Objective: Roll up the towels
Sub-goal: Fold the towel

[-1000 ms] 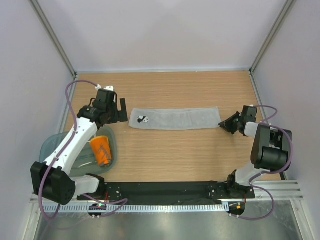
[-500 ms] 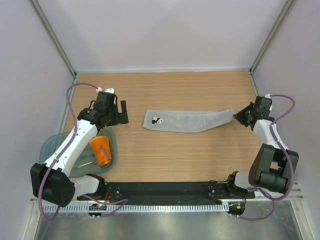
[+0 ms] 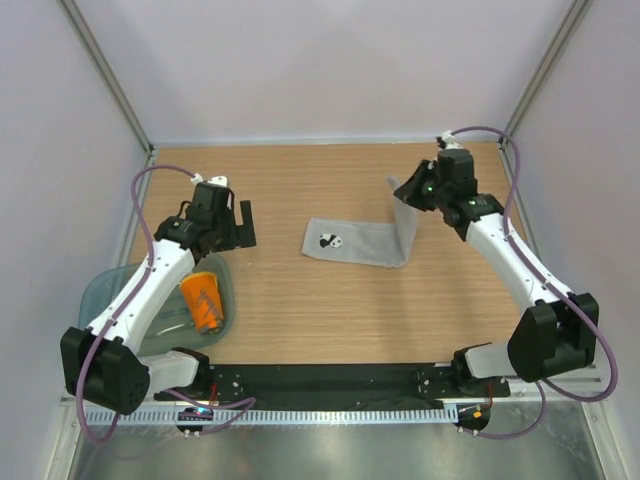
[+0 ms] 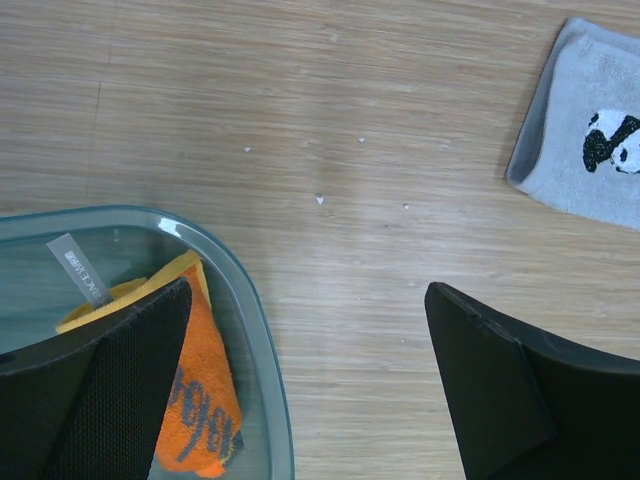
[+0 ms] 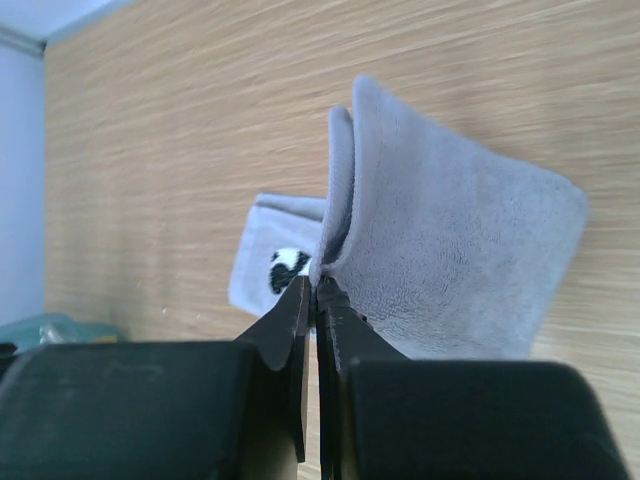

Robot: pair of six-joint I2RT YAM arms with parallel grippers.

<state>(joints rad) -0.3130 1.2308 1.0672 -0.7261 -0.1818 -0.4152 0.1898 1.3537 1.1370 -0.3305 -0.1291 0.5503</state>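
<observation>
Grey, plush and limp: the grey towel point(image 3: 355, 243) lay on the table point(image 3: 330, 320), right of centre, w/ its right end raised above the flat part. The right end effector point(image 5: 314, 285) was clamped almost closed on that raised end, pinching a folded edge of cloth between the jaws. The left end effector point(image 4: 305, 300) stood fully wide and held nothing. It hung above the table just beside the tub rim, well apart from the grey towel's left end.

The orange towel point(image 3: 203, 300) sat bunched inside the teal tub point(image 3: 100, 290) at the table's left edge.

Handling (est.):
- Both towels looked soft, light and not fragile.
- No stiffness, so any unsupported length would prob. sag and drag.
- Plush pile should give a secure grip w/ low slip risk.
- Recommended hold: a short edge or corner, pinched through the full thickness, as the right end effector did.
- Rolling would likely need the far end anchored, or friction vs. the table.

Markings:
- A black-and-white panda print point(image 4: 612, 142) sat at the grey towel's left end, no text w/ it.
- A grey tag point(image 4: 78, 268) on the orange towel carried small print, illegible.
- Dark lettering on the orange cloth was partly hidden and not readable
</observation>
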